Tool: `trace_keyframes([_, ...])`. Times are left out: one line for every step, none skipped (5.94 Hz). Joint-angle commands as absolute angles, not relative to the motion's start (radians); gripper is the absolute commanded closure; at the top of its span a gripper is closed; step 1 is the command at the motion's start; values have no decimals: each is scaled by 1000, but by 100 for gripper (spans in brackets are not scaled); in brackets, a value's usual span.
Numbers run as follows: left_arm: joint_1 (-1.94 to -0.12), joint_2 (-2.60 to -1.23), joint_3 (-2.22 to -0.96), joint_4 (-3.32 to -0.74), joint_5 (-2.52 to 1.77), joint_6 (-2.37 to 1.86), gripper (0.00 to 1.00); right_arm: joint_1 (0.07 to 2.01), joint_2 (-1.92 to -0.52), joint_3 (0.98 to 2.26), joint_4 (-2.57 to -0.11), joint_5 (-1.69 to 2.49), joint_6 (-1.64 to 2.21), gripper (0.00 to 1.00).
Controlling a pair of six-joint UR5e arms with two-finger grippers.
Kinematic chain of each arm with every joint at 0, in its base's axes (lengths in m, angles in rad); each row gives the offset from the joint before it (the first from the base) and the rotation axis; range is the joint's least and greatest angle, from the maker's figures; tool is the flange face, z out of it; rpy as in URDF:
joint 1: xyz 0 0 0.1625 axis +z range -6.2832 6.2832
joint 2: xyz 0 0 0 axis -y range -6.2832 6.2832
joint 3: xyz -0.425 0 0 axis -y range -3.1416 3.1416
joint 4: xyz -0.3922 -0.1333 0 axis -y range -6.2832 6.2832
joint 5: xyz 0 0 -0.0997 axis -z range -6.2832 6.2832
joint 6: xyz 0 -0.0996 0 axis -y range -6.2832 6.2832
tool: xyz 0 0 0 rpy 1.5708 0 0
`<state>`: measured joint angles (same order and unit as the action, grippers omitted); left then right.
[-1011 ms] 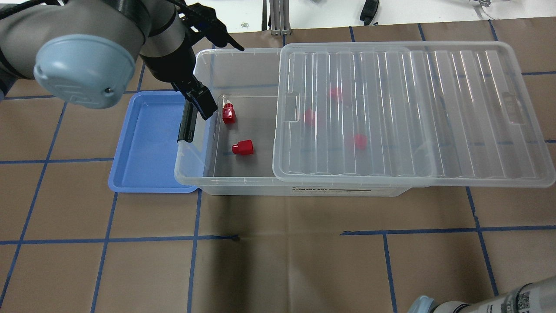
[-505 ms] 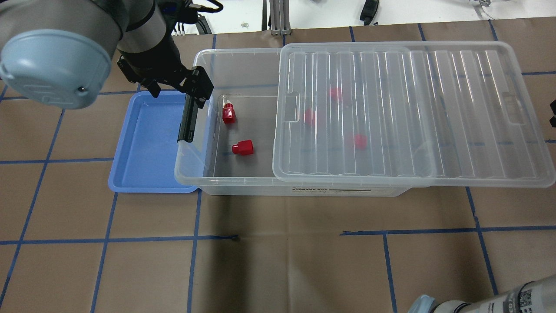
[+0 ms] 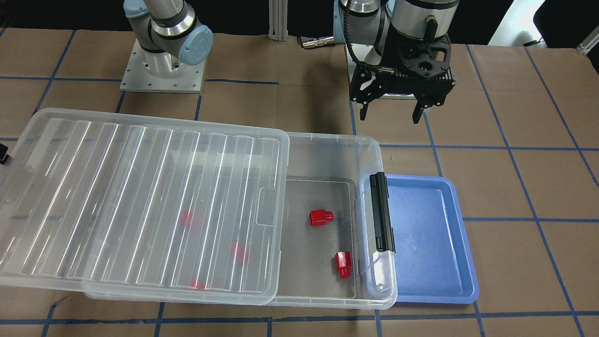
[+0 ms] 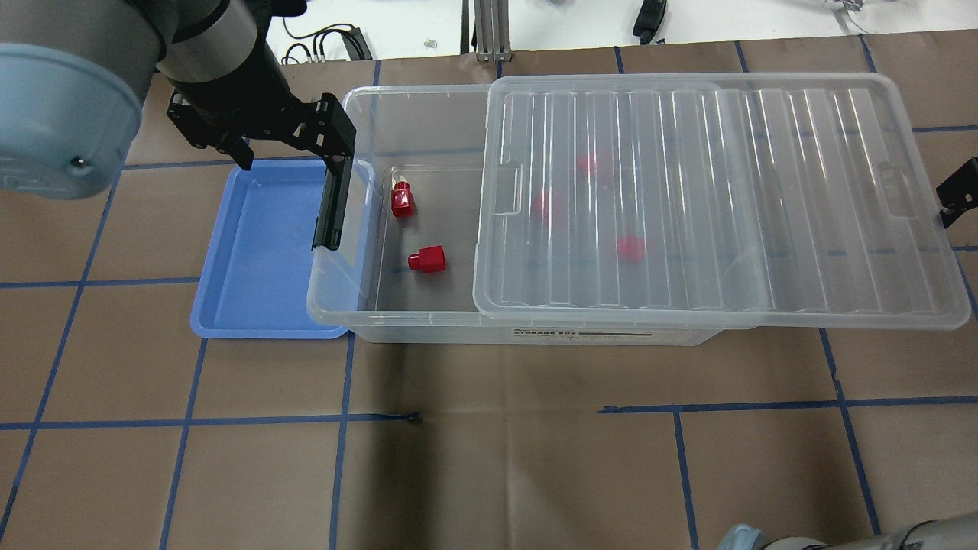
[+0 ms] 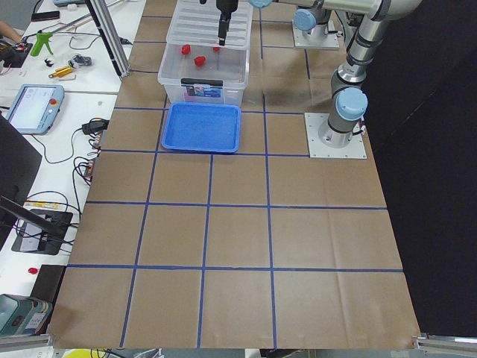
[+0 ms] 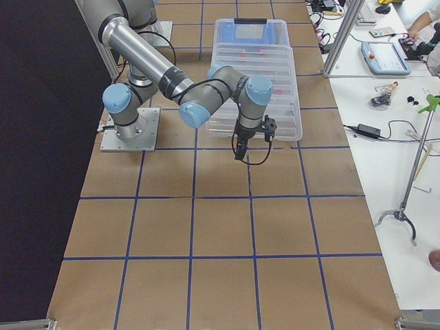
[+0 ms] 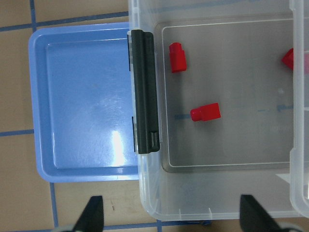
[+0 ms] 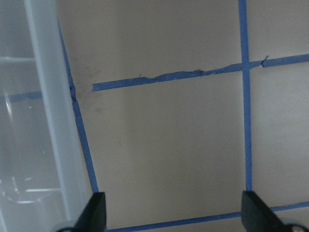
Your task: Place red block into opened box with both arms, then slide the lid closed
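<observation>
The clear box lies across the table with its ribbed lid covering all but its left end. Two red blocks lie on the bare floor of the box; three more show blurred under the lid. My left gripper hangs open and empty just outside the box's left end, above its black clip bar. In the left wrist view the blocks lie ahead of the gripper. My right gripper is open at the lid's right end, the lid's edge by one finger.
A blue tray sits on the table against the box's left end, holding nothing. Brown paper with blue tape lines covers the table. The arm bases stand behind the box. Tools and a tablet lie on side benches.
My left gripper has risen, turned and moved slightly left. The right gripper has come in at the right edge, and the lid has slid slightly left.
</observation>
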<state>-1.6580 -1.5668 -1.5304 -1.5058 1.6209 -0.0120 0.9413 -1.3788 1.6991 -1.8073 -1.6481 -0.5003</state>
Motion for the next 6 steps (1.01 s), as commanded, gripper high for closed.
trace_keyframes([-1617,-1556,-1543,-1523,1614,-14,2,959,-1410,1744,-1807,-1641,-499,0])
trace_keyframes([-1615,-1551,-1548,-1523,1612,-12,2,969,-1414,1750,-1806,-1608,-497,0])
trace_keyframes([-1609,-1552,-1554,-1523,1556,-9,2,994,-1414,1753,-1805,-1606,-497,0])
trace_keyframes([-1602,-1545,-1555,-1526,1549,4,2,1030,-1414,1752,-1805,-1606,-491,0])
trace_keyframes([-1603,-1546,-1562,-1525,1542,5,2,1058,-1419,1753,-1805,-1606,-474,0])
trace_keyframes([-1603,-1545,-1566,-1522,1548,5,2,1081,-1427,1753,-1804,-1605,-472,0])
